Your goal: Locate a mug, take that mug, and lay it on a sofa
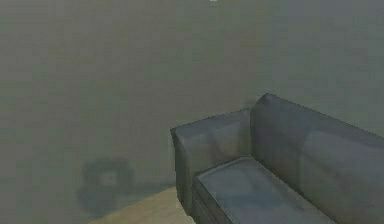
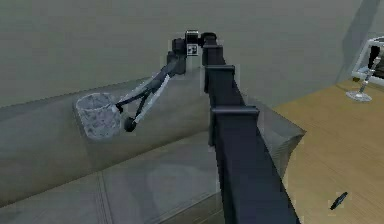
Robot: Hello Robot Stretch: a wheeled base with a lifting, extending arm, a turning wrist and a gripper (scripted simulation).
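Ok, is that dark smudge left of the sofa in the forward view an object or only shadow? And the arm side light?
Forward view: dim, flat light; the smudge beside the grey upholstered sofa looks like shadow only. Arm side view: brighter on the tan wooden floor at the right; the pale speckled mug blends into the sofa behind.

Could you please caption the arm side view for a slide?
Arm stretched over the sofa, mug at its far end.

Grey cushioned sofa against the wall at the forward view's right. In the arm side view, dark square arm over its seat; gripper at the arm's left, pale translucent mug at the fingertips, before the backrest. Right of the sofa, wooden floor.
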